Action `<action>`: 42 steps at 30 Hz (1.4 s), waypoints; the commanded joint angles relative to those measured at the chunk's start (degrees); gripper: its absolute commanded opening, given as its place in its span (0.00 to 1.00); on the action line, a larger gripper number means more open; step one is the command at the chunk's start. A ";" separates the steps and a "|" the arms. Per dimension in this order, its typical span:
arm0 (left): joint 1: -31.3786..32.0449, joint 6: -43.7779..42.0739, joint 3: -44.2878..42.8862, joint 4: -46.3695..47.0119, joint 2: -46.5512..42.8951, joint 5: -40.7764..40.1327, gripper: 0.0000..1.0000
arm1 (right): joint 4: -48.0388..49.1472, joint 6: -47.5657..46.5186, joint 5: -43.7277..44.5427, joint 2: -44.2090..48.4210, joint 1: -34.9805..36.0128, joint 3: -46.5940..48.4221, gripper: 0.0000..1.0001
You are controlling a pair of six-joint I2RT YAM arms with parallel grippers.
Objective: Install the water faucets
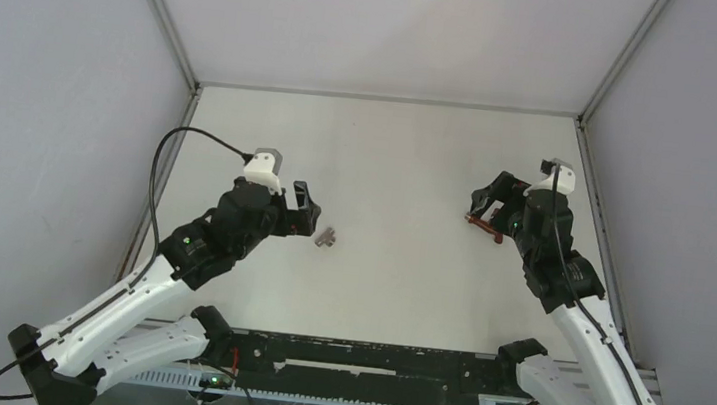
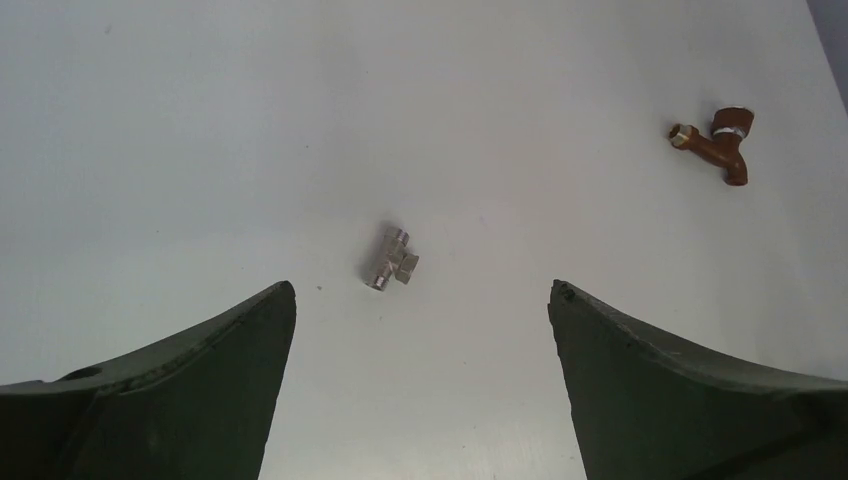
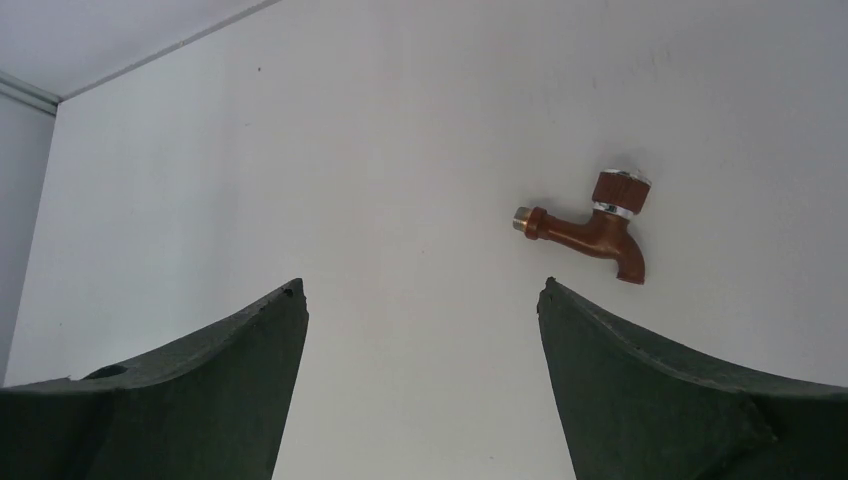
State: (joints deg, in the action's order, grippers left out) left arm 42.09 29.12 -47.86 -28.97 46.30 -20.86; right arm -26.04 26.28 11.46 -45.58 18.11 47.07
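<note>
Between the fingers of your left end effector (image 2: 421,290) you have nothing: they stand spread wide and hang well above the counter (image 1: 390,156). Just ahead of that gap, a little to its left in the wrist view, lies the silvery fitting (image 2: 392,258), flat on the surface and touching neither finger. From above you see it just beside the fingertips, toward the middle of the counter.

Your right end effector (image 3: 422,285) is likewise spread and empty. The reddish-brown tap (image 3: 592,225) lies on the counter just past its right finger, with the threaded end pointing across the gap and the knob away from the camera. In the top view the tap peeks out just beside that end effector. The two pieces lie well apart.
</note>
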 commanded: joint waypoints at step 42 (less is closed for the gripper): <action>-12.69 11.60 6.28 -2.04 5.60 7.75 1.00 | 2.66 3.36 -3.87 -55.72 -17.35 17.73 0.60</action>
State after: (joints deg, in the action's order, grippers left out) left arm 30.37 40.16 -39.86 -31.03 51.51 -14.26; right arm -24.71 29.69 8.64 -100.49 0.97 62.74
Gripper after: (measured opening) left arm 0.996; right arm 0.642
